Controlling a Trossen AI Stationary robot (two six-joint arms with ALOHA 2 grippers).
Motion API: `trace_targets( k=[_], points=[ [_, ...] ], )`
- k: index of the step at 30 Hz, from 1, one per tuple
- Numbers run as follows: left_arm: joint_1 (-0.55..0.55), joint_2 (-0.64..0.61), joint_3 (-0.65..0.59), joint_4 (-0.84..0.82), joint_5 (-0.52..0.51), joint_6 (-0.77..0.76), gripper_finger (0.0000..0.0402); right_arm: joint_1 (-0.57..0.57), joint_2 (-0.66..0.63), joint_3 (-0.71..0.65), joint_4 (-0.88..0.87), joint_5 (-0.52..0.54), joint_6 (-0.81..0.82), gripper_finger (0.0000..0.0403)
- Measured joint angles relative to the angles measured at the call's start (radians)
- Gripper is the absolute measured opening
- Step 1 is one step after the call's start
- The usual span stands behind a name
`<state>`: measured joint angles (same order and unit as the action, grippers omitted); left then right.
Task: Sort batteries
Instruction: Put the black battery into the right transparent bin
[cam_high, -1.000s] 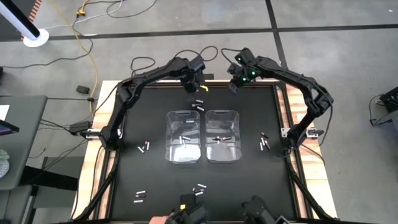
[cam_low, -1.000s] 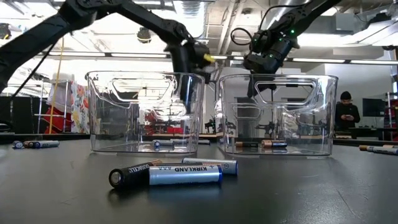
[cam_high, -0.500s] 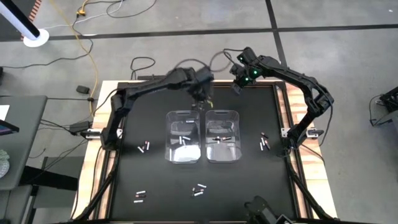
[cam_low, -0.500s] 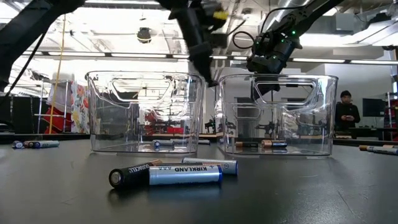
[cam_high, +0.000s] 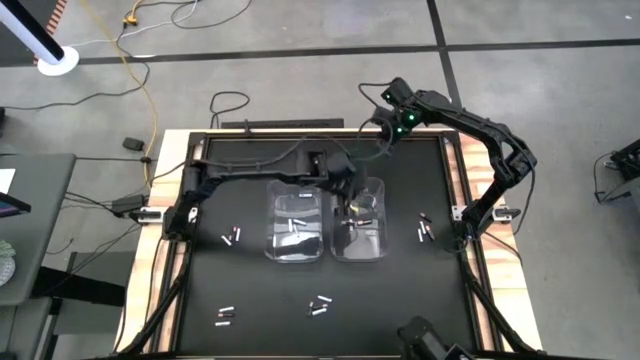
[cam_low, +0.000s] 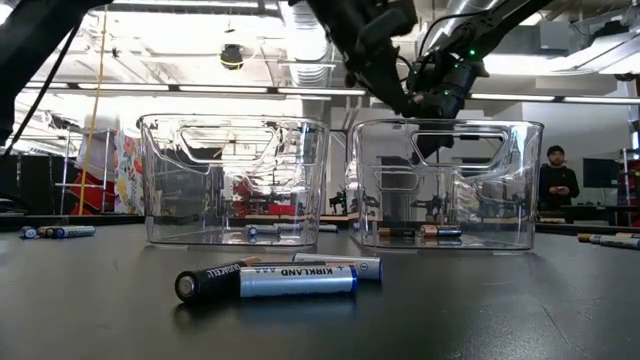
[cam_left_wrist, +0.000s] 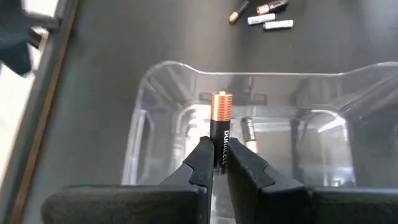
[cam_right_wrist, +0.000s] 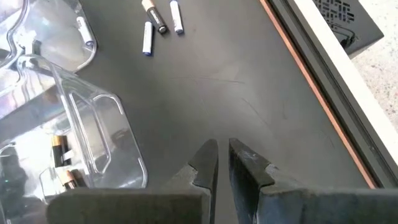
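So the left arm has swung off the table's far edge and now the left gripper (cam_left_wrist: 217, 167) hangs over the right bin (cam_high: 358, 218), fingers clamped on a black-and-copper battery (cam_left_wrist: 219, 129) pointing into it. That bin already holds a couple of copper-tipped cells; the left bin (cam_high: 296, 218) has a few white ones. The right gripper (cam_right_wrist: 222, 163) hovers over the black table (cam_high: 250, 290) at the far edge, fingers nearly together, nothing between them. Loose batteries (cam_low: 268, 276) are scattered around, and a person (cam_low: 558, 187) stands in the room behind.
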<state>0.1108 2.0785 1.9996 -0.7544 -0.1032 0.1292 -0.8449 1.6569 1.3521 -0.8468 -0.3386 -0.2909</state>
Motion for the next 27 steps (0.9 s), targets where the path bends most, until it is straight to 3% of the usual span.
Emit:
trace_targets(
  k=[6, 15, 27],
  points=[
    [-0.007, 0.002, -0.123, 0.119, 0.036, -0.096, 0.0022, -0.009, 0.000, 0.000, -0.017, 0.000, 0.001, 0.0056],
    [-0.007, 0.011, -0.263, 0.256, 0.072, -0.121, 0.0021, -0.011, 0.000, 0.000, -0.021, 0.000, -0.006, 0.0056],
    [-0.014, 0.146, -0.166, 0.234, 0.150, -0.186, 0.0020, -0.016, 0.000, 0.000, -0.042, 0.000, -0.022, 0.0056]
  ],
)
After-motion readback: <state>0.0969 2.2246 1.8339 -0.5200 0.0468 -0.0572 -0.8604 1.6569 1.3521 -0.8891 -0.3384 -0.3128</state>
